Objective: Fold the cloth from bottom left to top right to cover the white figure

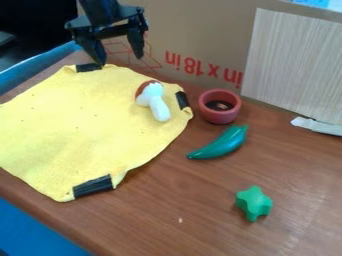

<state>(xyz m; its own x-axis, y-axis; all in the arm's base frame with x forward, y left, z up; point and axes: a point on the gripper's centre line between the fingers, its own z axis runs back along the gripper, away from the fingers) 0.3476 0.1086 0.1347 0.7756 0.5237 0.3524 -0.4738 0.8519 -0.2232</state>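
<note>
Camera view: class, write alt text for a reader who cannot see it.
A yellow cloth lies spread out on a brown wooden table, a white mushroom-like figure uncovered near its right edge. An open black gripper hangs by the cloth's far edge. Right of the cloth sit a red bowl, a green chili pepper and a green star-shaped piece.

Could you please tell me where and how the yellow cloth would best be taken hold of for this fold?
I would pinch the yellow cloth at its near corner, by the black tape patch, coming straight down from above. The cloth lies thin and spread out, so a free corner should gather more easily than its middle, and this one is well away from the white figure.
</note>
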